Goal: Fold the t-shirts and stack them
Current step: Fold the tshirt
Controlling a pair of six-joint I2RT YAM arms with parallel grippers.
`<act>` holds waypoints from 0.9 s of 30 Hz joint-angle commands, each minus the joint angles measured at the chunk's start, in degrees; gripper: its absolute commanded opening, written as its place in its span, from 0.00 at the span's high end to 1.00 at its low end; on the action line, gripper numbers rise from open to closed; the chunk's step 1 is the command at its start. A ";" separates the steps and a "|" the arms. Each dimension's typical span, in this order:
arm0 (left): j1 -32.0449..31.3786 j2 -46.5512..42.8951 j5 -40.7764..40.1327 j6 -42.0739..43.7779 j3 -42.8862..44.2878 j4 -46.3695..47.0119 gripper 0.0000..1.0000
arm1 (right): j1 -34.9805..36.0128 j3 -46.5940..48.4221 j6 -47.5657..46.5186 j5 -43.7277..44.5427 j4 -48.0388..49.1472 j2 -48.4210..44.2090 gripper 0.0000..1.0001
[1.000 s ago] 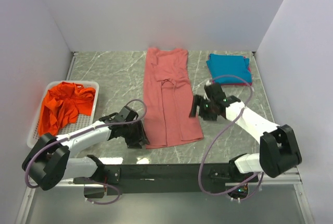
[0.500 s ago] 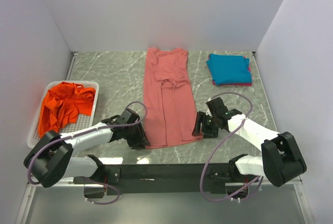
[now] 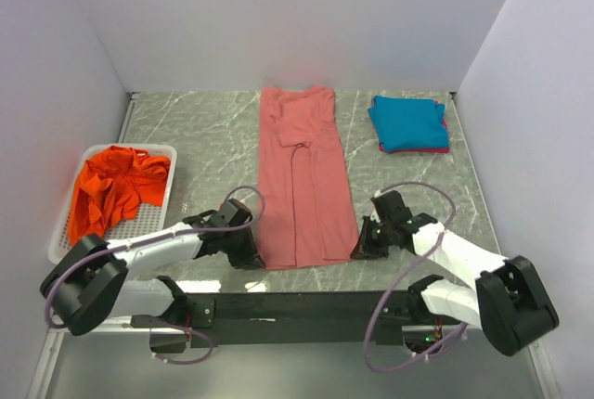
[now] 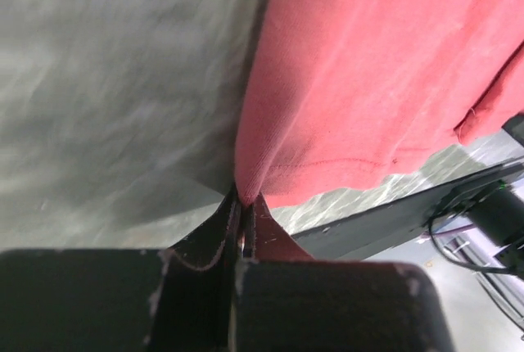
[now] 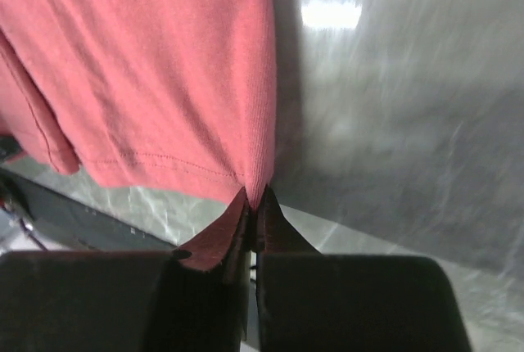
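Note:
A salmon-red t-shirt lies lengthwise down the middle of the table, its sides folded in. My left gripper is shut on its near left hem corner. On the other side my right gripper is shut on the near right hem corner. Both pinch the cloth right at their fingertips. An orange t-shirt lies crumpled in the white basket. At the back right a folded teal-blue t-shirt rests on a magenta one, of which only an edge shows.
The basket stands at the left side of the grey marble table. A black rail runs along the near edge just in front of the hem. White walls close in the left, back and right.
Both grippers moved toward the near edge to the hem corners and shut on them. The shirt's hem now lies straighter between them.

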 commanded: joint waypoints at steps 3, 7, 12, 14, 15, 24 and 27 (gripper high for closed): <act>-2.73 -7.42 -0.97 -4.44 -3.42 -7.80 0.99 | 5.68 -5.08 7.41 -2.35 -5.78 -10.66 1.00; -4.93 -13.58 1.93 -8.65 -5.88 -7.19 0.99 | 9.03 -7.63 13.66 -4.02 -5.79 -18.24 1.00; -5.29 -15.70 0.97 -7.18 -2.56 -6.13 0.99 | 9.21 -2.83 12.62 -0.96 -7.62 -19.76 1.00; -5.20 -15.17 -0.09 -6.56 0.16 -6.83 0.99 | 9.21 -0.36 11.13 0.54 -8.24 -17.74 1.00; -5.11 -14.04 -0.79 -5.25 1.05 -6.92 0.99 | 9.21 2.18 10.77 2.72 -8.77 -17.12 1.00; 2.34 -4.63 -7.03 4.42 14.32 -7.36 0.99 | 5.88 15.54 4.45 10.65 -8.86 -7.54 1.00; 5.86 -1.90 -11.77 6.01 19.33 -7.11 0.99 | 4.56 18.98 2.95 12.76 -6.23 -4.64 1.00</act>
